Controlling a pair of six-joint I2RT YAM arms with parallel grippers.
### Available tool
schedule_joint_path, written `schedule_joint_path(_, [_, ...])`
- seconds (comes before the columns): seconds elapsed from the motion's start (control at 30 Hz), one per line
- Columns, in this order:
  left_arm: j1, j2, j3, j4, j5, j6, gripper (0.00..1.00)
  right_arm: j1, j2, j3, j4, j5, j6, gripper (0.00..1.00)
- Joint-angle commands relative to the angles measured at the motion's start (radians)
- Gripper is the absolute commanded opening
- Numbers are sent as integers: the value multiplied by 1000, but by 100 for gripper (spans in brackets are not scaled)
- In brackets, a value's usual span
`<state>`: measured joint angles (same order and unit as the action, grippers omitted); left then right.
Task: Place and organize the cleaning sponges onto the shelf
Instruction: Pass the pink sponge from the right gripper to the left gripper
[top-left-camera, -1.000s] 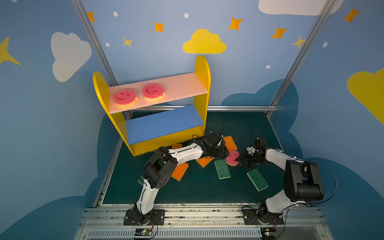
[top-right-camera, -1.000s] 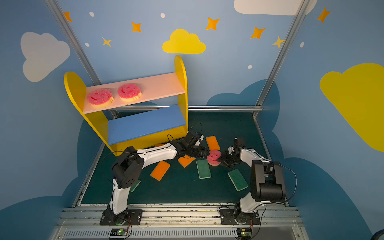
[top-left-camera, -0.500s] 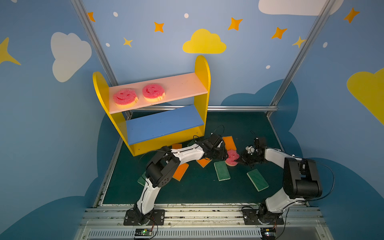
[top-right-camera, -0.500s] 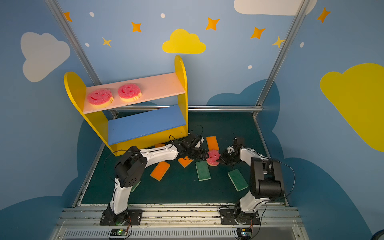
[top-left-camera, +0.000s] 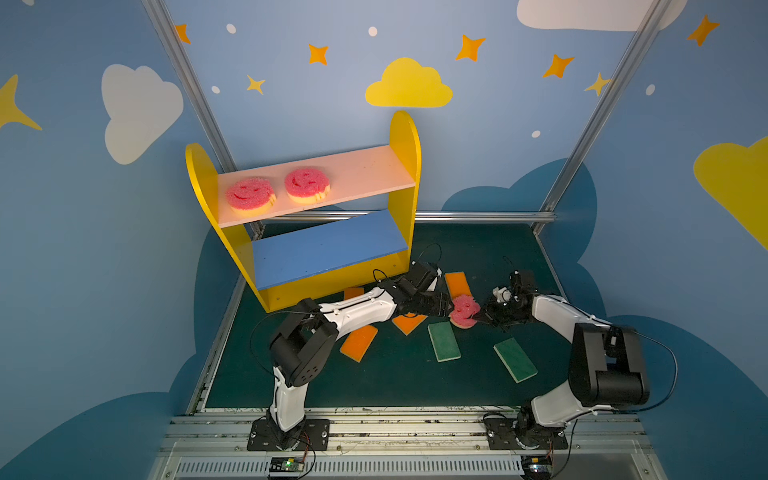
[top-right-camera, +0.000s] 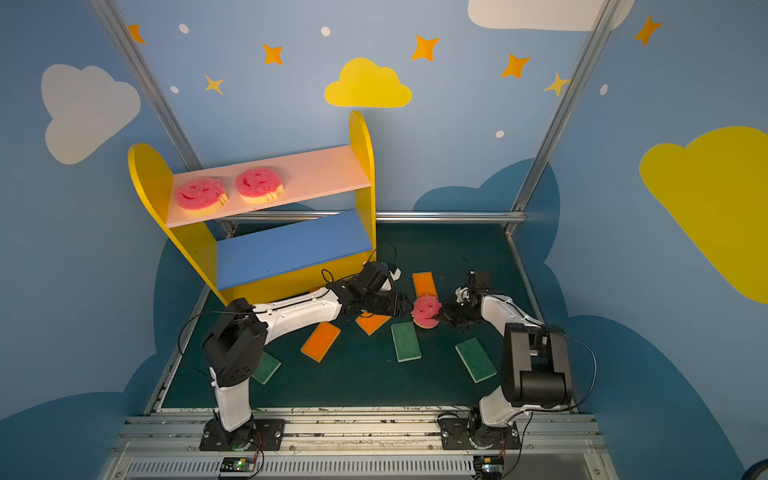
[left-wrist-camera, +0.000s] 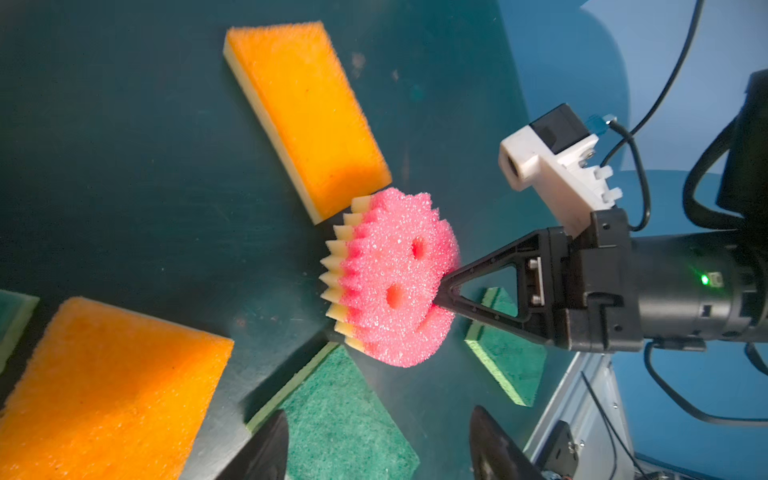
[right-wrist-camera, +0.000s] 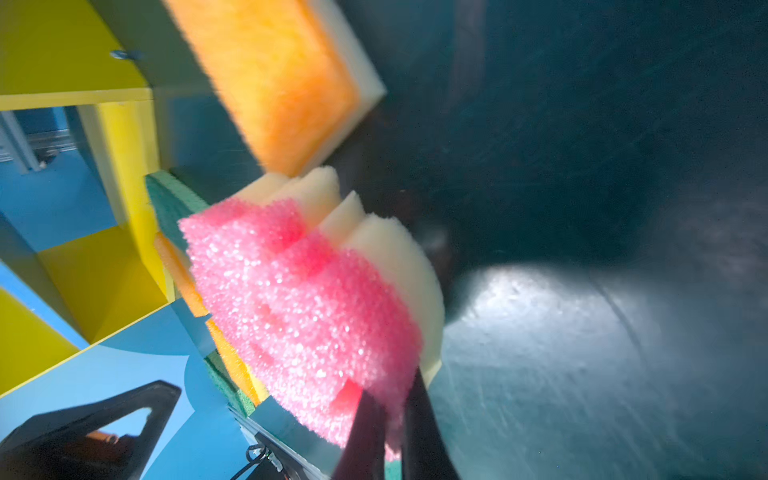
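Observation:
A round pink smiley sponge (top-left-camera: 464, 309) (top-right-camera: 427, 309) with a yellow underside is tilted up off the green mat. My right gripper (top-left-camera: 478, 320) (right-wrist-camera: 388, 415) is shut on its rim by the mouth cut. In the left wrist view the sponge (left-wrist-camera: 395, 278) faces the camera, and the right gripper (left-wrist-camera: 442, 291) pinches its edge. My left gripper (top-left-camera: 449, 307) (left-wrist-camera: 378, 419) is open just left of the sponge, with nothing between its fingers. The shelf (top-left-camera: 357, 174) holds two pink smiley sponges (top-left-camera: 250, 195) (top-left-camera: 306, 185) on its pink upper board.
Orange sponges (top-left-camera: 457, 284) (top-left-camera: 358, 341) (top-left-camera: 409, 322) and green sponges (top-left-camera: 444, 340) (top-left-camera: 515, 359) lie scattered on the mat; another green sponge (top-right-camera: 266, 368) sits by the left arm's base. The shelf's blue lower board (top-left-camera: 328, 249) is bare. Aluminium rails edge the mat.
My right gripper has shut on the pink sponge's rim and tipped it up. The left gripper has drawn back slightly from the sponge.

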<state>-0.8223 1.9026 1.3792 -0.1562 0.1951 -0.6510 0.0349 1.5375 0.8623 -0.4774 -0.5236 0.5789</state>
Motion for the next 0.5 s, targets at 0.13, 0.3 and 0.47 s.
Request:
schedule_joint_path(0.13, [22, -53, -76, 107, 95, -32, 68, 14, -89, 52, -64, -90, -14, 0])
schedule_joint_path(0.3, [23, -83, -115, 156, 99, -47, 70, 27, -109, 71, -69, -162, -13, 0])
schedule_joint_path(0.47, [21, -95, -131, 189, 118, -55, 70, 52, -112, 101, -90, -208, -25, 0])
